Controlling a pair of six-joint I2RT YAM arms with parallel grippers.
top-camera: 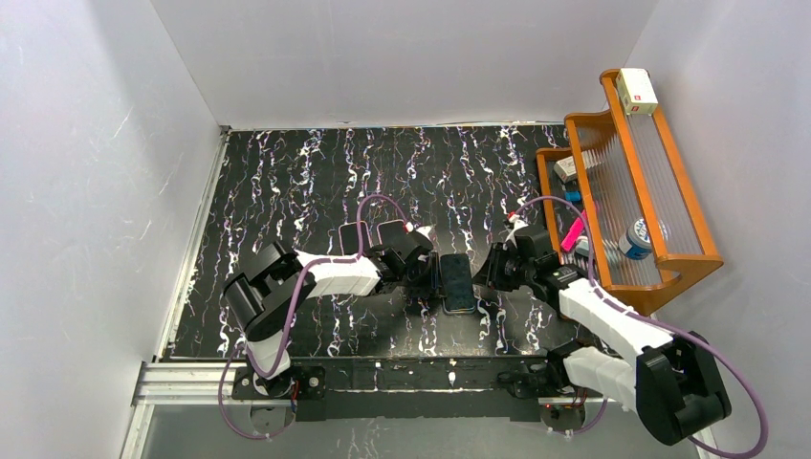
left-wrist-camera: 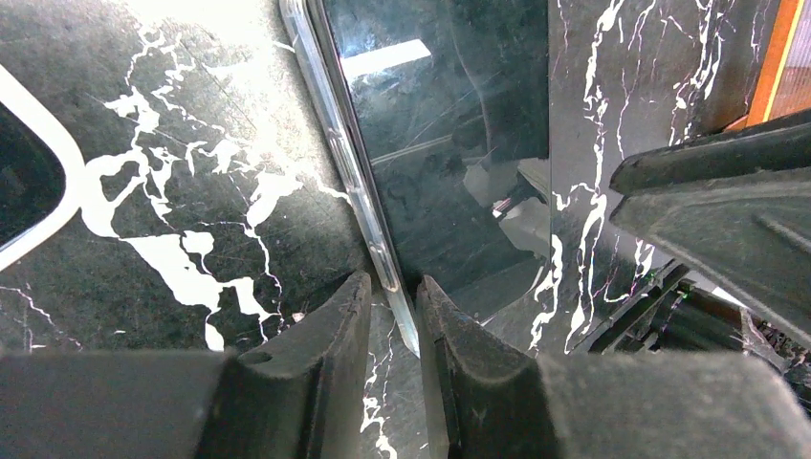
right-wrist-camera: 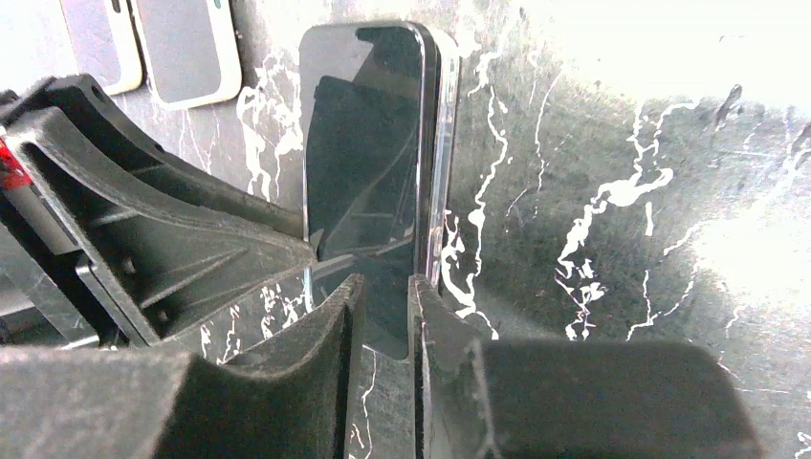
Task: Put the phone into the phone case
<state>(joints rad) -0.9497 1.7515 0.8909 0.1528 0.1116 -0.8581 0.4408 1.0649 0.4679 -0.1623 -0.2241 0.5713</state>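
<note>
The phone (top-camera: pixel 457 279) lies at the middle of the top view, resting in the clear phone case (left-wrist-camera: pixel 349 163) on the table (right-wrist-camera: pixel 622 287). Whether it is fully seated is hard to tell. The left gripper (left-wrist-camera: pixel 394 316) is narrow, with the case's rim between its fingers. The right gripper (right-wrist-camera: pixel 384 306) is narrow too, at the phone's right long edge. I cannot tell whether either one actually clamps.

A hard pinch on the soft rim could bend it outward and let that side of the phone pop up. An uneven push could slide the case across the slick table. The grippers sit close together and could knock each other.
</note>
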